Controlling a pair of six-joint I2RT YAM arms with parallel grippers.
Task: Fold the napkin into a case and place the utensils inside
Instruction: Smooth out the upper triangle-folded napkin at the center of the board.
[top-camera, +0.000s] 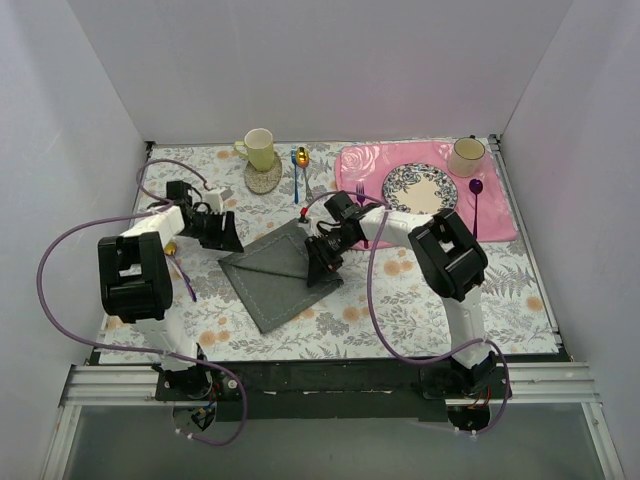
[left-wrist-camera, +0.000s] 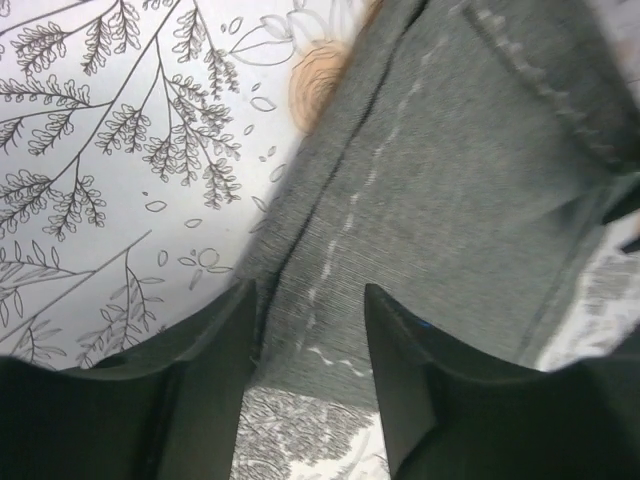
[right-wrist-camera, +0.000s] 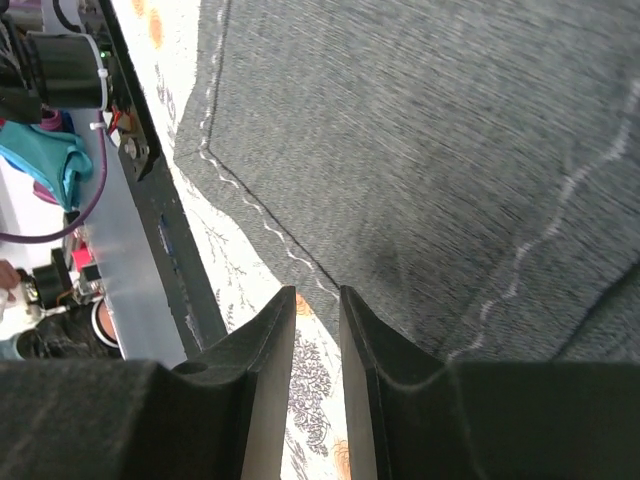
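Note:
The dark grey napkin (top-camera: 275, 280) lies partly folded on the floral tablecloth at the middle, with a flap laid over its upper part. My left gripper (top-camera: 224, 237) sits at the napkin's left corner. In the left wrist view its fingers (left-wrist-camera: 310, 290) stand apart astride the stitched edge of the napkin (left-wrist-camera: 450, 180) without pinching it. My right gripper (top-camera: 325, 262) is at the napkin's right corner. Its fingers (right-wrist-camera: 316, 290) stand a narrow gap apart with only tablecloth between them, and the napkin (right-wrist-camera: 420, 150) begins just past the tips. I can make out the utensils in the top view.
At the back stand a yellow cup (top-camera: 260, 148) by a round coaster (top-camera: 263, 180) and a blue-handled spoon (top-camera: 296, 178). The pink placemat (top-camera: 500, 218) at the back right carries a patterned plate (top-camera: 420, 188), a mug (top-camera: 467, 155), a purple spoon (top-camera: 476, 198) and a purple fork (top-camera: 360, 198).

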